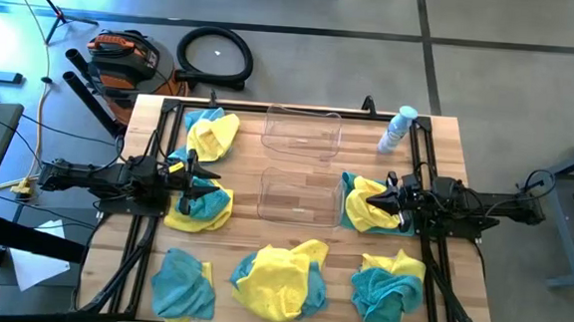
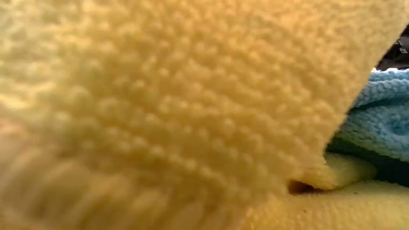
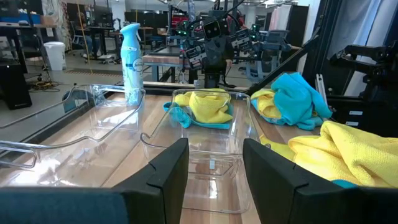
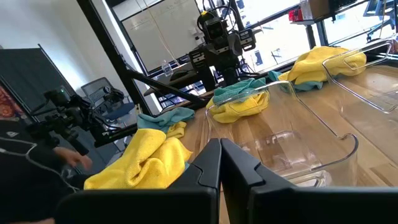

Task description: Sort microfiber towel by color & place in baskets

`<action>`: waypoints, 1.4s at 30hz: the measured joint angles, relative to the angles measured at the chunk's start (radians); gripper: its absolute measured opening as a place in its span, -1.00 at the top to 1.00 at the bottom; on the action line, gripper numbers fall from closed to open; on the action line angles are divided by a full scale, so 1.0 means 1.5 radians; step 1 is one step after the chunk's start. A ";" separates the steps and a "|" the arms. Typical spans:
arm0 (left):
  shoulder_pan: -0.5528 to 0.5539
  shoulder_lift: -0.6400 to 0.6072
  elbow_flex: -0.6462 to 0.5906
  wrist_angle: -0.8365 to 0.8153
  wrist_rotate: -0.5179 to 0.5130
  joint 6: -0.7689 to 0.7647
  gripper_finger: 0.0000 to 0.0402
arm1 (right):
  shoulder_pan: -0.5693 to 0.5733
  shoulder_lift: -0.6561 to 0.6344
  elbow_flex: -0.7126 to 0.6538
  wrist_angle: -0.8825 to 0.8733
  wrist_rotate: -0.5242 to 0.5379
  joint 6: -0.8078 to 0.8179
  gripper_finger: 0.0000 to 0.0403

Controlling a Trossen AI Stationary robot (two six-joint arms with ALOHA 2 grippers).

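Both arms sit low over the wooden worktop point(image 1: 292, 236), one at each side, with the two clear baskets between them; the far basket point(image 1: 302, 132) and the near basket point(image 1: 299, 198) are both empty, set one behind the other down the middle; the left gripper point(image 1: 209, 183) has its fingers partly open with nothing between them, pointing across at the near basket, poised over a yellow-and-teal pile point(image 1: 200, 208) at the left edge; the right gripper point(image 1: 375, 199) has its fingers pressed together, gripping nothing, its tip above another yellow-and-teal pile point(image 1: 368, 205) lying just beside the near basket's right wall; the rest of the microfiber towels lie in heaps around the board: one yellow over teal at the far left point(image 1: 212, 134), a teal one at the near left point(image 1: 183, 283), a big yellow one with teal under it near the front centre point(image 1: 282, 279), and a teal one with yellow at the near right point(image 1: 389, 284); a spray bottle point(image 1: 398, 129) lies at the far right corner; the table-level camera is smothered by yellow cloth point(image 2: 166, 108)
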State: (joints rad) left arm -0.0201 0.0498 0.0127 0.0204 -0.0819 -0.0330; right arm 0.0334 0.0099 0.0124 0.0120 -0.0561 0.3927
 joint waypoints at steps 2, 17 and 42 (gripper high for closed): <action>0.000 0.000 0.000 0.000 0.000 0.000 0.29 | 0.000 0.000 0.000 0.000 0.000 0.000 1.00; 0.000 0.000 0.000 0.000 0.000 0.000 0.29 | 0.000 0.000 0.000 0.000 0.000 0.000 1.00; 0.000 0.000 0.000 0.000 0.000 -0.063 0.29 | 0.000 0.000 0.000 0.000 0.000 0.000 1.00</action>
State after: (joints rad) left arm -0.0203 0.0498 0.0127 0.0204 -0.0819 -0.1270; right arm 0.0332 0.0099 0.0121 0.0120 -0.0559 0.3927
